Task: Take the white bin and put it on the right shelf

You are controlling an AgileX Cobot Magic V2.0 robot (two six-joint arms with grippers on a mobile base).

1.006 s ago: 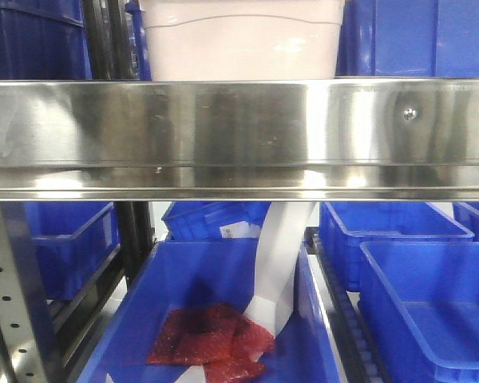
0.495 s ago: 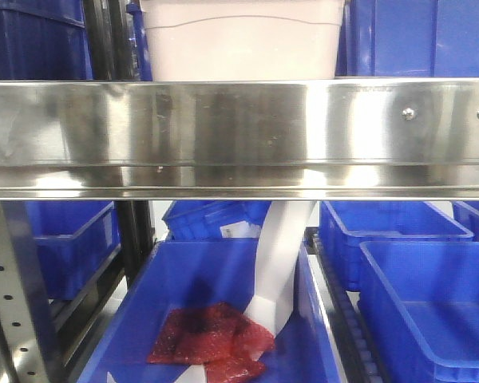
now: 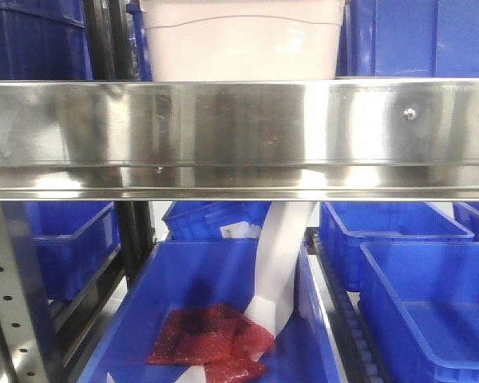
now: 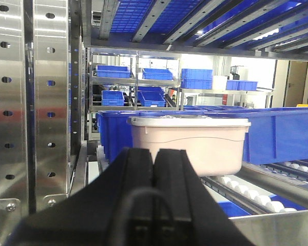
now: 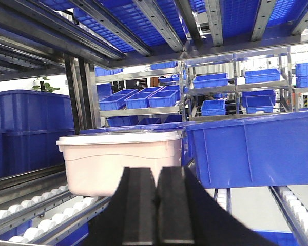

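Observation:
The white bin (image 3: 239,40) is a pale pinkish tub standing on the roller lanes of the right shelf, just behind its shiny steel front rail (image 3: 239,128). The left wrist view shows the white bin (image 4: 200,146) straight ahead, lid on, with my left gripper (image 4: 155,154) shut in front of it and holding nothing. From the right wrist the white bin (image 5: 118,159) appears ahead and to the left, and my right gripper (image 5: 157,171) is shut and empty, short of the tub. Neither gripper shows in the front view.
Blue bins (image 3: 415,36) flank the tub on both sides; one (image 5: 251,151) is close on its right. White rollers (image 4: 256,197) run under it. Perforated steel uprights (image 4: 20,102) stand at left. Below the rail, a blue bin (image 3: 215,319) holds a red bag (image 3: 211,339).

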